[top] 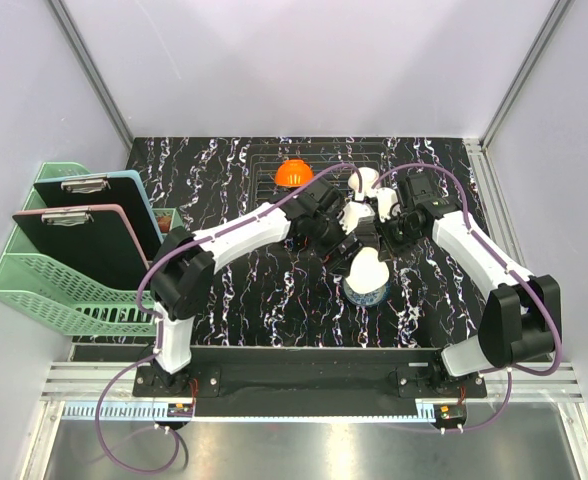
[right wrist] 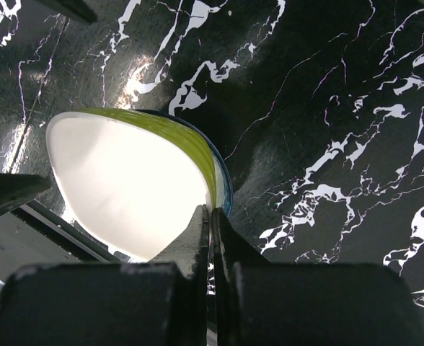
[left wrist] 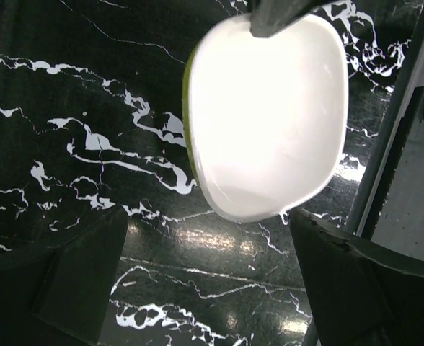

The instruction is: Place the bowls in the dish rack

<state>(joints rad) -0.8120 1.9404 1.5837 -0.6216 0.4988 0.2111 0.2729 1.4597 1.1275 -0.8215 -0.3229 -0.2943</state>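
A lime-green bowl (top: 366,266) with a white inside sits tilted in a blue-and-white bowl (top: 367,293) at the middle of the table. My right gripper (right wrist: 212,216) is shut on the green bowl's (right wrist: 125,180) rim, and the blue rim (right wrist: 225,189) shows just behind it. The same bowl (left wrist: 270,115) fills the left wrist view. My left gripper (left wrist: 212,267) stands open just short of it, nothing between its fingers. In the top view the left gripper (top: 342,240) and right gripper (top: 382,240) flank the bowl. The dish rack (top: 264,185) lies at the back and holds an orange bowl (top: 293,172).
A mint-green basket (top: 34,285) holding two clipboards stands at the left edge. White shapes (top: 364,182) sit by the rack's right part, half hidden by the arms. A metal rail (left wrist: 403,122) runs along the table edge beyond the bowl.
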